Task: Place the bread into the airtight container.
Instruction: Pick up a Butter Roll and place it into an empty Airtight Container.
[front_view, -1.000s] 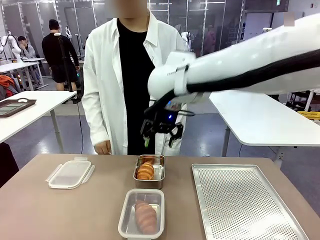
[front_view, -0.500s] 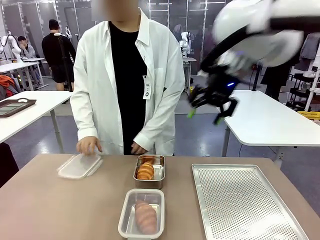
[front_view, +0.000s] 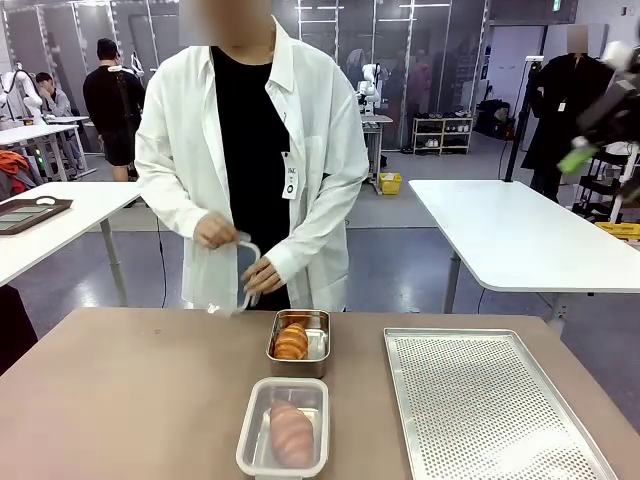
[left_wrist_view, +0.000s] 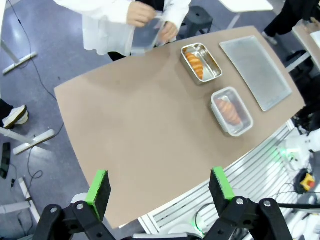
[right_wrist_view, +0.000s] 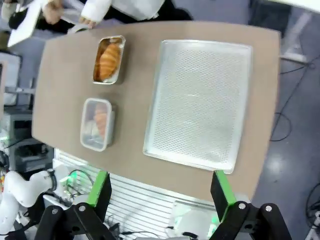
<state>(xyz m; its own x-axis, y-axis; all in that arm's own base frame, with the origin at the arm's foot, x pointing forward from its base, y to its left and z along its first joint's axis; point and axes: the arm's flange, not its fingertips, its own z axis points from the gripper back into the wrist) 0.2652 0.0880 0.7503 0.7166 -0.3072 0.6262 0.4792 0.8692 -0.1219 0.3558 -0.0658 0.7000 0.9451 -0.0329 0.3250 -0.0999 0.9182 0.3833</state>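
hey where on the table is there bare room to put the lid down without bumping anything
The widest bare patch is the table's left half, from its left edge to the steel tin and the airtight container. The perforated tray is bare too. It is crowded in the middle: tin and container sit close together, with only a narrow strip before the tray.

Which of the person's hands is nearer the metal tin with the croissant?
Their left hand, holding the lid just above and left of the tin. Their right hand is higher, farther left.
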